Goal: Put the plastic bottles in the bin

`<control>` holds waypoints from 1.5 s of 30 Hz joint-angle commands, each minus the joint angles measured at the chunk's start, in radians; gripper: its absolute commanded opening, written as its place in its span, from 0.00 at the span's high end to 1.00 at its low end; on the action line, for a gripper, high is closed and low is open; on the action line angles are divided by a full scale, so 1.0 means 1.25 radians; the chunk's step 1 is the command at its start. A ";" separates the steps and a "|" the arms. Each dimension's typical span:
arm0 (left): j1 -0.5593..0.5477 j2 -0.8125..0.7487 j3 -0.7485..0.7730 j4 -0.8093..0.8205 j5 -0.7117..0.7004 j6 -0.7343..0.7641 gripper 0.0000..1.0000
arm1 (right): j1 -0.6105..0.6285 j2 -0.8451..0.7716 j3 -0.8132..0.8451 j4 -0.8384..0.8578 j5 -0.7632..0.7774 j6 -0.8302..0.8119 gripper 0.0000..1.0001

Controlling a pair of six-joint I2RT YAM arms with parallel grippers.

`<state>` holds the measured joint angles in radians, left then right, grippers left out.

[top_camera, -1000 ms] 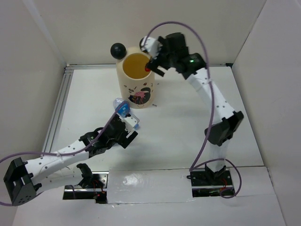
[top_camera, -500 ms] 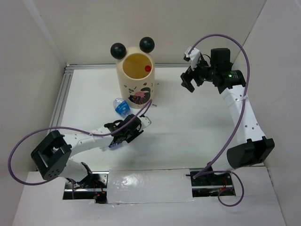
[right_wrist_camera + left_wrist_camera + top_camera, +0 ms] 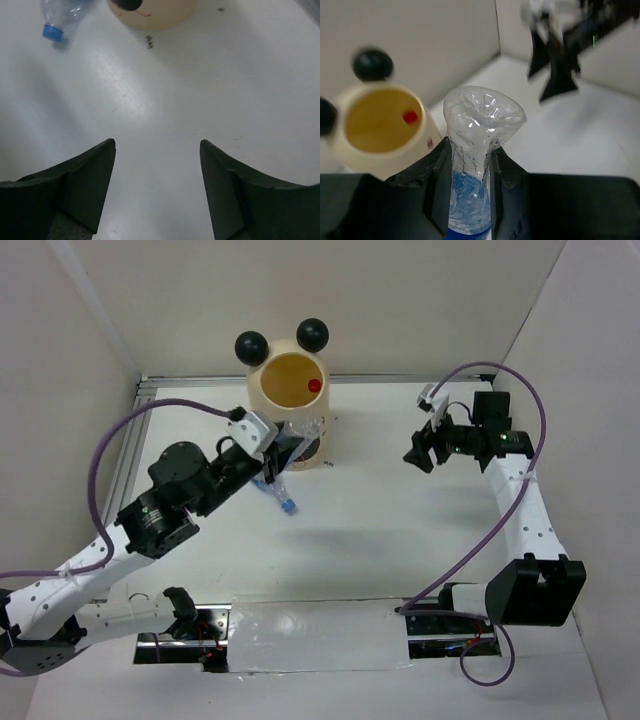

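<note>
One clear bottle (image 3: 472, 170) with a blue label is clamped in your left gripper (image 3: 272, 462), base outward and blue cap tilted down toward the table (image 3: 380, 530), just beside the printed wall of the cream bin (image 3: 262, 415). A red cap (image 3: 314, 386) shows inside the bin. Your right gripper (image 3: 157, 145) hangs above the table well off to the right, fingers spread wide apart

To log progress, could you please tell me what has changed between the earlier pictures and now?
The right tool pulled back from over the bin to the right and now hangs open and empty. The left tool rose toward the bin, clamped on a clear bottle, cap down. The bin stayed put, a red cap inside.
</note>
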<state>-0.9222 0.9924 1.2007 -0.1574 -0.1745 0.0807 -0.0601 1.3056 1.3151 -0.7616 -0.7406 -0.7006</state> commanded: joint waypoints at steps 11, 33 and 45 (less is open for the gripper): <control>0.131 0.372 0.113 0.829 -0.129 0.126 1.00 | -0.008 -0.086 -0.232 0.069 -0.119 -0.145 0.83; 0.264 0.548 0.202 0.850 -0.107 -0.024 0.89 | -0.064 -0.001 -0.243 0.061 -0.127 -0.186 0.80; 0.247 0.528 0.194 0.832 -0.078 -0.017 0.01 | -0.089 0.013 -0.209 -0.061 -0.210 -0.381 0.02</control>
<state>-0.5831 1.7554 1.4258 0.7822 -0.3111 0.0677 -0.1680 1.3193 1.0126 -0.7719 -0.9401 -1.0752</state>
